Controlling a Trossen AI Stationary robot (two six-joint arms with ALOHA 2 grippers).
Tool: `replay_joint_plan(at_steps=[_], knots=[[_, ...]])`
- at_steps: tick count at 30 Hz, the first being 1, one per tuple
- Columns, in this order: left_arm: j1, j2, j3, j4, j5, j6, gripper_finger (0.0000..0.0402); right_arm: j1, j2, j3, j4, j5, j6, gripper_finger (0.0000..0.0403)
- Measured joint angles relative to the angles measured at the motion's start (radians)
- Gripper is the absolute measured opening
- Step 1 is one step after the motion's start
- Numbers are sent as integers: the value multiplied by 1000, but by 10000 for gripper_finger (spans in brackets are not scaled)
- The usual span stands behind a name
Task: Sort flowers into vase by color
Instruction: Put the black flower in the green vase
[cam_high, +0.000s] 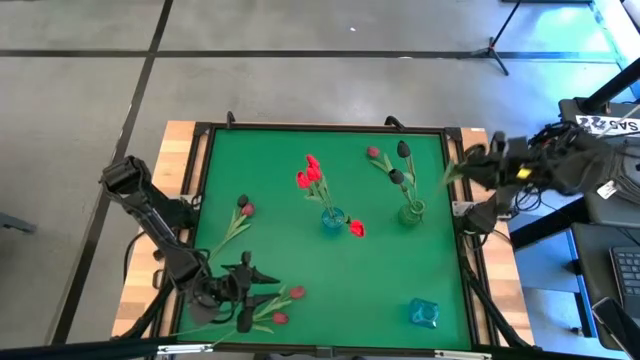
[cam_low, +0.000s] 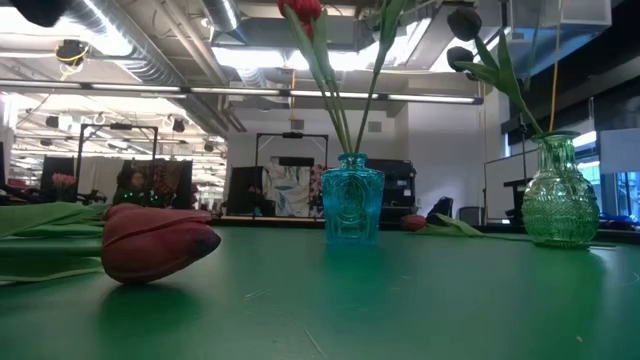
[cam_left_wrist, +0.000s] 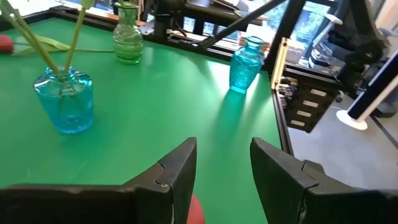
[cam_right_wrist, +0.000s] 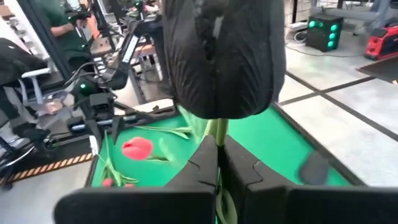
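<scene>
A green worktop (cam_high: 330, 270) with a dark frame sits on a pale wooden base, seen from above.

The left gripper (cam_high: 243, 290) hangs low over the near left corner, its jaws spread apart with a gap between them. A red flower head (cam_left_wrist: 194, 211) shows just below that gap in the left wrist view. Around it lie loose tulips: two red-headed ones (cam_high: 287, 305) with stems running roughly left to right, heads to the right, and a pink-headed one (cam_high: 244, 208) farther back, its stem slanting from near left up to its head at far right.

At the worktop's middle stands a blue glass vase (cam_high: 332, 220) holding red tulips (cam_high: 310, 175), stems upright and leaning a little to the far left. One red head (cam_high: 356, 228) hangs out to the right of this vase, on a stem that stands in it. To the right, a green glass vase (cam_high: 411, 212) holds dark maroon tulips (cam_high: 400, 165), leaning toward the far side. A second blue vase (cam_high: 424, 313) stands empty near the near right corner.

The right gripper (cam_high: 470, 165) is off the far right edge of the worktop, jaws pressed together on the green stem of a dark maroon tulip (cam_right_wrist: 221, 56); the stem runs up from the jaws, with the large dark head just above them.

The floor beyond is grey concrete with dark seams. The low view shows an open workshop with ceiling ducts, strip lights and screens; a person in a green top (cam_right_wrist: 59, 18) appears in the right wrist view.
</scene>
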Motion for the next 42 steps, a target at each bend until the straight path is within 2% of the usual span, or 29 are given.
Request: replay_joint_plan(at_steps=[11,21,26,34,38,42], knots=[[18,0,0,0,34,-67,147,0,-30,29,-289,23,191,2],[13,0,0,0,24,-92,147,0,-30,-93,-276,18,246,3],[12,0,0,0,24,-97,147,0,-30,-163,-269,60,339,3],[12,0,0,0,24,-94,147,0,-28,-298,-260,64,468,3],[12,0,0,0,24,-92,147,0,-27,-373,-258,64,528,22],[12,0,0,-4,24,-89,147,0,-27,-435,-262,63,586,69]])
